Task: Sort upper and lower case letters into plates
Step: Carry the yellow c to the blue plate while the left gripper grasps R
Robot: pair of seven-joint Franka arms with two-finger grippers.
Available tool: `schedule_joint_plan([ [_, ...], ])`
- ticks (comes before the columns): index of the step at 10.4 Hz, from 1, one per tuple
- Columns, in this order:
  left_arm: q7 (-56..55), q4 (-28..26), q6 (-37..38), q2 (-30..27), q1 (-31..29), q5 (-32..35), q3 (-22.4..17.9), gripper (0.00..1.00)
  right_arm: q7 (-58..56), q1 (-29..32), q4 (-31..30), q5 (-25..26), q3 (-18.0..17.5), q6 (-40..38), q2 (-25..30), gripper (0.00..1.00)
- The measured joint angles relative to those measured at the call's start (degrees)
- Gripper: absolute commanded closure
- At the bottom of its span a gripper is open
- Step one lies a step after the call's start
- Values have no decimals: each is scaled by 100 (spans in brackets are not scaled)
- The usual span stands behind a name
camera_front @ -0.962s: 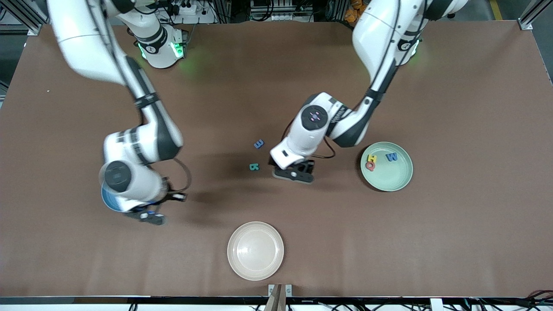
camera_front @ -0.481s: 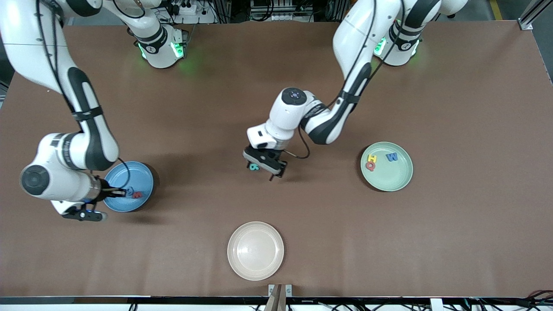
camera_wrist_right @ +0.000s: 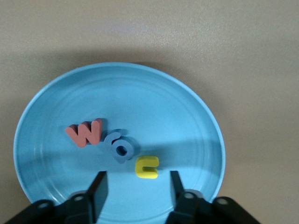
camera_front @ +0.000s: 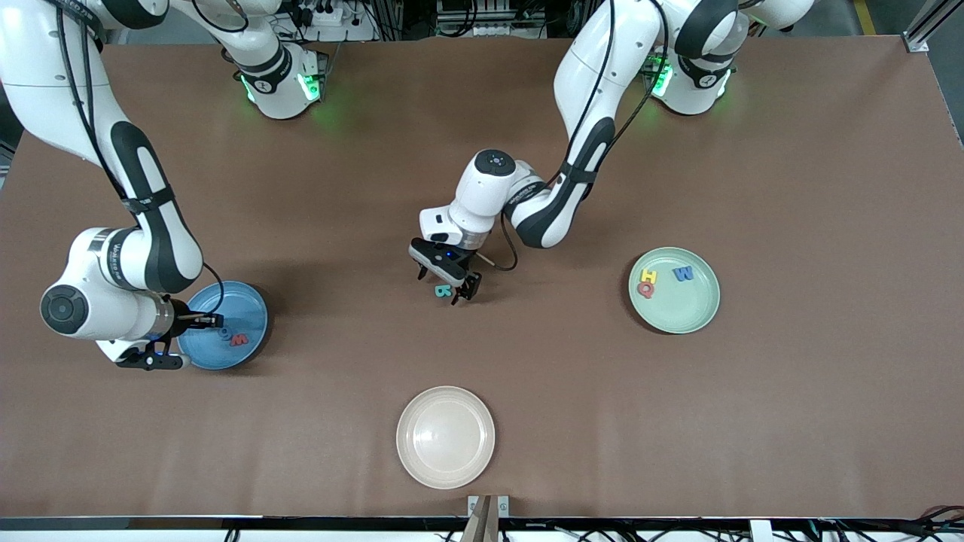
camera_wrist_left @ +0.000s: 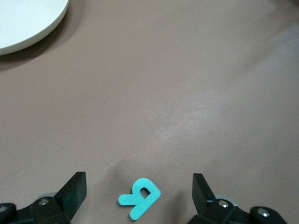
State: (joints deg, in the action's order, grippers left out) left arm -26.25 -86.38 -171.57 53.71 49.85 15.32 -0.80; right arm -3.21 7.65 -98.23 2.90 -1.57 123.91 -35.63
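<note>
A teal letter (camera_front: 443, 290) (camera_wrist_left: 140, 198) lies flat on the table, between the fingers of my open left gripper (camera_front: 446, 284) (camera_wrist_left: 138, 184) without touching them. My right gripper (camera_front: 211, 324) (camera_wrist_right: 137, 184) hangs open and empty over the blue plate (camera_front: 256, 316) (camera_wrist_right: 140, 88). In that plate lie a salmon w (camera_front: 239, 340) (camera_wrist_right: 85, 133), a blue letter (camera_front: 226, 332) (camera_wrist_right: 120, 145) and a yellow c (camera_wrist_right: 147, 167), the c just past the fingertips. The mint green plate (camera_front: 689, 312) holds a yellow H (camera_front: 648, 276), a salmon Q (camera_front: 645, 289) and a blue W (camera_front: 683, 274).
A cream-white plate (camera_front: 445, 436) (camera_wrist_left: 23, 18) stands bare, nearer to the front camera than the teal letter. The left arm's wrist hides the patch of table just farther from the camera than that letter.
My left gripper has swung from beside the green plate toward the right arm's end and come down around the teal letter. The right gripper has opened over the blue plate.
</note>
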Motion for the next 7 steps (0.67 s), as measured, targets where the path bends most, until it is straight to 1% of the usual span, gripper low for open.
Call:
schedule_joint_plan([
  [2,3,2,0,137,-8,402,-34,2,-96,45,-1,0,2,0,34,0],
  [3,3,19,-58,205,-13,486,-41,17,-103,46,-2,0,1,0,45,0],
  [4,3,24,-74,212,-12,522,-45,28,-104,46,-2,0,1,3,51,0],
  [6,3,51,-74,211,-12,534,-68,46,-104,46,3,0,1,36,53,0],
  [7,3,58,-73,212,-12,535,-77,50,-104,46,12,0,1,52,55,0],
])
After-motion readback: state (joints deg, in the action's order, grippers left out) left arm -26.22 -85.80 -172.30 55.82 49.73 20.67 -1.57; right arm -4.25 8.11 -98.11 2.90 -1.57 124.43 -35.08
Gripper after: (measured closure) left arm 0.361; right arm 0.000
